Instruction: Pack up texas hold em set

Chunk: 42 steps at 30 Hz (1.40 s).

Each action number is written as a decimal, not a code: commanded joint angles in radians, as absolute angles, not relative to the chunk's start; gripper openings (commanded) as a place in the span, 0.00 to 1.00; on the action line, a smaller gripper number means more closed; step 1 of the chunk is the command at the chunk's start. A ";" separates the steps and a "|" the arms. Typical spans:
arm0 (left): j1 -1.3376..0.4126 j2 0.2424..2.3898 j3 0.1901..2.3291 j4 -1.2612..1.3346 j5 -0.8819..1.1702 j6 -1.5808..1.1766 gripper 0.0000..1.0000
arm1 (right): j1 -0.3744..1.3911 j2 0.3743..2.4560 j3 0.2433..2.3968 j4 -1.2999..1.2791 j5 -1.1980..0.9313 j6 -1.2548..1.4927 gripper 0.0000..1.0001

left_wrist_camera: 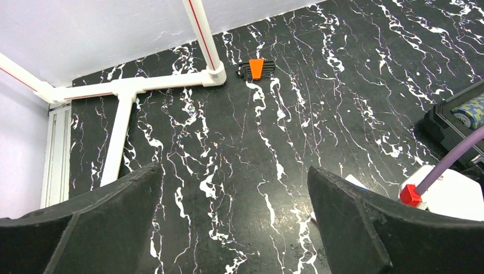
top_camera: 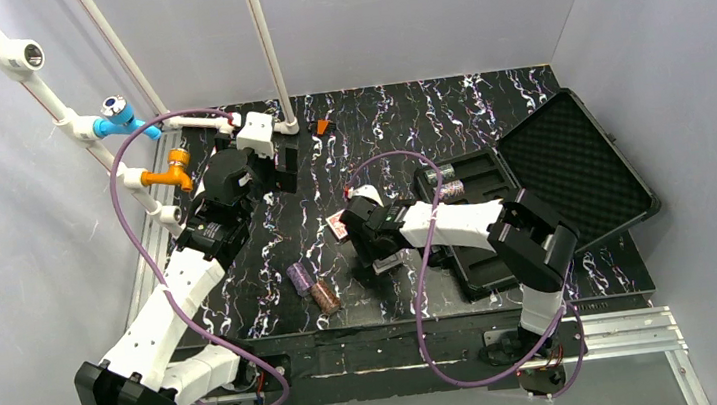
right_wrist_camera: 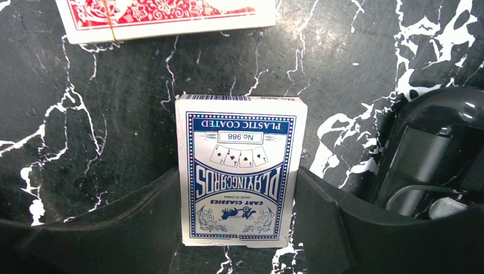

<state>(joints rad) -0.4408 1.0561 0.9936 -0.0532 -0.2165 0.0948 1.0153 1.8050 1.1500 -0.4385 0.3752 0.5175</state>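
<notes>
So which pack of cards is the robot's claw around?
The blue-and-white deck, lying between the fingers of the right gripper. The red deck lies beyond, outside them.

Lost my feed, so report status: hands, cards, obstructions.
Left hand open, empty. Right hand astride blue deck, grip unclear. Red deck apart, not blocking.

**You're at a robotics lab bench**

Your view is a closed test cell. Plain pale wall panels (top_camera: 415, 15) box in a black marbled tabletop (top_camera: 484, 99). A white PVC pipe frame (top_camera: 262, 42) stands over it. The left arm (top_camera: 161, 319) and right arm (top_camera: 457, 222), trailing purple cables (top_camera: 138, 246), sit by an aluminium rail (top_camera: 619, 326).
</notes>
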 commanded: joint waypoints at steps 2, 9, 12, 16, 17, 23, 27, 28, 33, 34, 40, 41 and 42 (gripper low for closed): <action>-0.446 1.028 0.985 -0.045 -0.213 0.110 0.99 | 1.007 1.709 1.206 -0.506 0.408 0.476 0.50; -0.447 1.029 0.986 -0.045 -0.207 0.108 0.99 | 0.948 1.547 1.222 -0.579 0.441 0.426 0.49; -0.448 1.028 0.986 -0.045 -0.206 0.109 0.99 | 0.882 1.469 1.196 -0.601 0.441 0.396 0.49; -0.449 1.028 0.986 -0.045 -0.204 0.106 0.99 | 0.780 1.399 1.143 -0.605 0.430 0.341 0.48; -0.449 1.027 0.985 -0.046 -0.204 0.107 0.99 | 0.761 1.391 1.137 -0.611 0.436 0.331 0.48; -0.456 1.028 0.980 -0.046 -0.207 0.112 0.99 | 0.706 1.363 1.104 -0.635 0.520 0.295 0.50; -0.461 1.029 0.979 -0.046 -0.207 0.116 0.99 | 0.693 1.296 1.008 -0.559 0.543 0.239 0.51; -0.462 1.029 0.979 -0.046 -0.207 0.117 0.99 | 0.688 1.275 0.982 -0.540 0.542 0.220 0.51; -0.465 1.032 0.982 -0.046 -0.200 0.117 0.99 | 0.626 1.215 0.929 -0.503 0.521 0.181 0.51; -0.466 1.033 0.983 -0.047 -0.198 0.116 0.99 | 0.615 1.216 0.920 -0.493 0.512 0.170 0.51; -0.466 1.035 0.983 -0.046 -0.198 0.117 0.99 | 0.578 1.270 0.900 -0.465 0.468 0.135 0.51; -0.467 1.036 0.983 -0.046 -0.197 0.117 0.99 | 0.572 1.275 0.900 -0.458 0.457 0.135 0.51; -0.466 1.037 0.983 -0.046 -0.196 0.119 0.99 | 0.570 1.278 0.899 -0.449 0.443 0.133 0.51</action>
<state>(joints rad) -0.4606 1.0527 0.9894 -0.0536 -0.2020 0.1047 0.5827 1.2655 0.9028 -0.5198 0.4812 0.1707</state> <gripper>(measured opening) 0.992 0.741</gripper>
